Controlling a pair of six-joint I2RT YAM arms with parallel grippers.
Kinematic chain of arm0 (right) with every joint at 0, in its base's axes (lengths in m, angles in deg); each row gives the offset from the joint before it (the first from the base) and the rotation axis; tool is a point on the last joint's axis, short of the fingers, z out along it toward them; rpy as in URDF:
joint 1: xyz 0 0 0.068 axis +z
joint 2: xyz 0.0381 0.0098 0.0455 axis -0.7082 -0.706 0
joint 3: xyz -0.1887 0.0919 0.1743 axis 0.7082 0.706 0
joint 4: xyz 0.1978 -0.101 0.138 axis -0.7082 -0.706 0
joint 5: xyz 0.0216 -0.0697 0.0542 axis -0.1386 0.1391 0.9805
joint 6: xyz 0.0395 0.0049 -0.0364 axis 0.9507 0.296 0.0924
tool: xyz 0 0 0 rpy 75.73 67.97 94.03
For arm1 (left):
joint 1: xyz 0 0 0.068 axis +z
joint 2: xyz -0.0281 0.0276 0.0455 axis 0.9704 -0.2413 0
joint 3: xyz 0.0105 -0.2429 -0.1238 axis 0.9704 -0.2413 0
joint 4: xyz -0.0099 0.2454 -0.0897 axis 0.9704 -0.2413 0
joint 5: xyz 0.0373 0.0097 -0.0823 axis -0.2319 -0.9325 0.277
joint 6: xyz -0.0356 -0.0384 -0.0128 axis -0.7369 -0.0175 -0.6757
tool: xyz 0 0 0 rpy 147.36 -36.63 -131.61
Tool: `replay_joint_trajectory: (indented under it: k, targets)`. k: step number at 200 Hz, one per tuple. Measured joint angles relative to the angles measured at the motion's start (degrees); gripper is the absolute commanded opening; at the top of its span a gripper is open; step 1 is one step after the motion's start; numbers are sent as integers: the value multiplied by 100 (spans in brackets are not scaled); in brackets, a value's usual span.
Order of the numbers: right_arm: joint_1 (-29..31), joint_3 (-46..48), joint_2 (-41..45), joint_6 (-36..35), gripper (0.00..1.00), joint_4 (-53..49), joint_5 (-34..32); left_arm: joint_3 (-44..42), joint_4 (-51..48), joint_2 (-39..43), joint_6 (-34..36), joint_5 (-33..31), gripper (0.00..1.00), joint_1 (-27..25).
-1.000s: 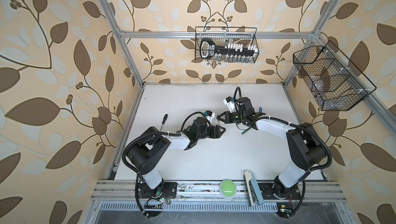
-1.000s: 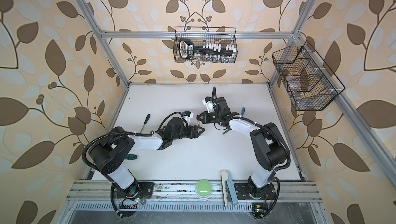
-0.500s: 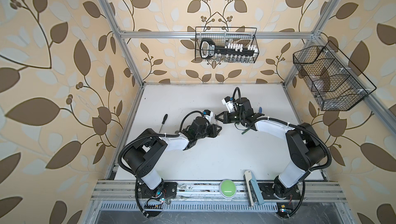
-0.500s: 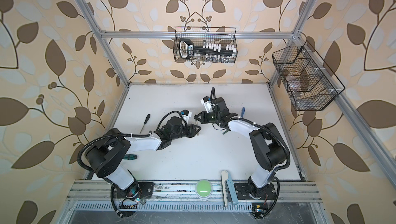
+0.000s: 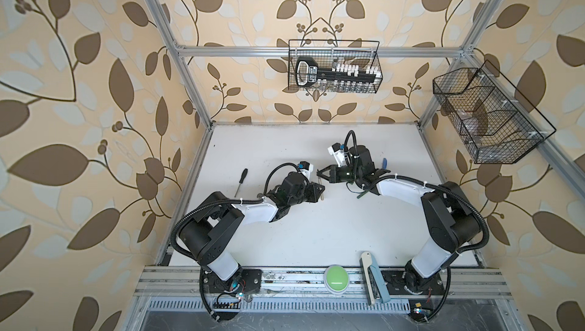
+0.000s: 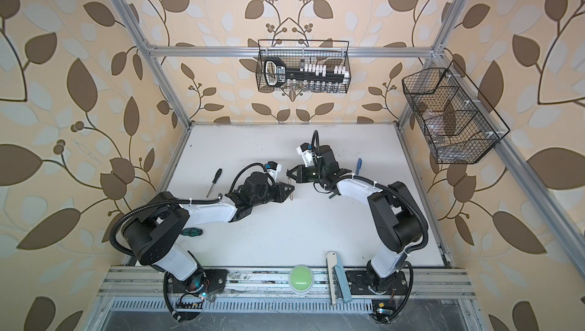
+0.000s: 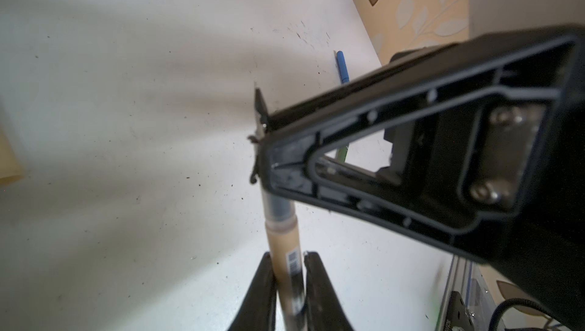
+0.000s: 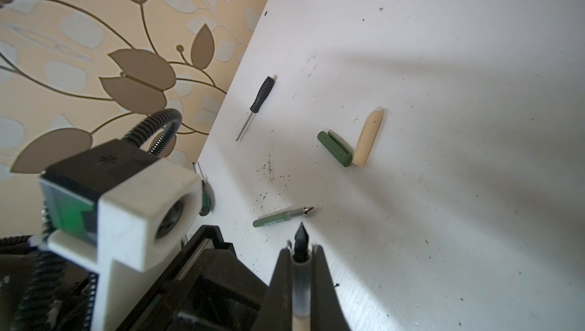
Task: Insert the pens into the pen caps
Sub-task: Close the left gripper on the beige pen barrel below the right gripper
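A beige pen [image 7: 281, 240] is held from both ends above the white table [image 5: 316, 234]. My left gripper [image 7: 286, 256] is shut on its beige barrel. My right gripper [image 8: 300, 250] is shut on its clear front section, and the dark tip [image 8: 300, 237] sticks out past the fingers. In both top views the two grippers [image 5: 320, 190] [image 5: 319, 172] meet at the table's middle. On the table lie a beige pen cap [image 8: 368, 137], a dark green pen cap [image 8: 335, 149] touching it, a dark green pen [image 8: 281, 217] and a blue pen [image 7: 342, 65].
A black-handled screwdriver [image 5: 240, 182] lies behind the left arm. A green-handled tool [image 6: 191, 232] sits by that arm's base. A green button [image 5: 337, 275] and a flat tool [image 5: 372, 277] are on the front rail. Wire baskets [image 5: 334, 69] [image 5: 487, 117] hang on the walls.
My left gripper has shifted slightly. The right gripper has kept its hold and stayed in nearly the same place.
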Motion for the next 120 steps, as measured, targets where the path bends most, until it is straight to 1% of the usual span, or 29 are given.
replay_joint_trajectory:
  k: [16,44,63,120]
  targets:
    - [-2,24,0,68,1,103,28,0,2,7,7,35,28,-2]
    - [-2,42,0,166,1,284,63,0,4,7,2,133,28,-2]
    - [-2,83,0,229,1,400,105,0,2,7,-4,142,24,-2]
    - [-39,208,0,365,2,697,245,-11,-96,33,-33,35,4,33]
